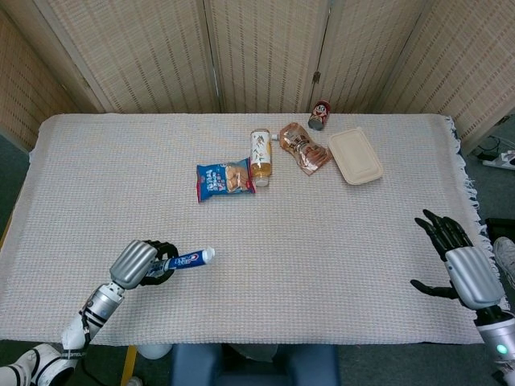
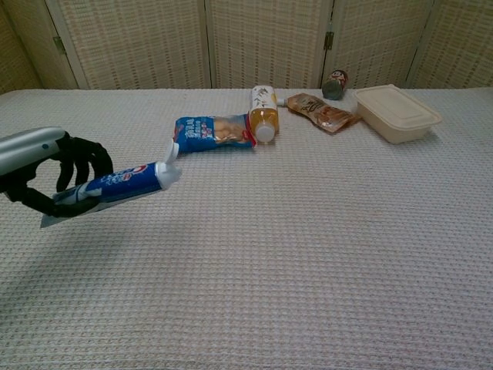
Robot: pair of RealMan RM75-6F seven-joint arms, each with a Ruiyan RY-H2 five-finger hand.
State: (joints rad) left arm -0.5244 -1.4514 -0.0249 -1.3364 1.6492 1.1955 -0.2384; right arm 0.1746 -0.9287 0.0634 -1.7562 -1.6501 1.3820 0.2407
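My left hand (image 1: 143, 264) (image 2: 55, 176) grips a blue and white toothpaste tube (image 1: 187, 259) (image 2: 115, 185) near the table's front left. The tube is lifted off the cloth and its white cap points right. My right hand (image 1: 455, 253) hovers open at the table's right edge, fingers spread, holding nothing; the chest view does not show it. Nearest to the left hand, further back, lies a blue biscuit packet (image 1: 224, 179) (image 2: 212, 131).
A juice bottle (image 1: 261, 158) (image 2: 263, 112) lies on its side beside the packet. A brown snack pouch (image 1: 304, 148) (image 2: 322, 111), a small red can (image 1: 319, 115) (image 2: 334, 84) and a beige lidded container (image 1: 355, 155) (image 2: 397, 112) sit at the back right. A woven cloth (image 1: 322, 265) covers the table.
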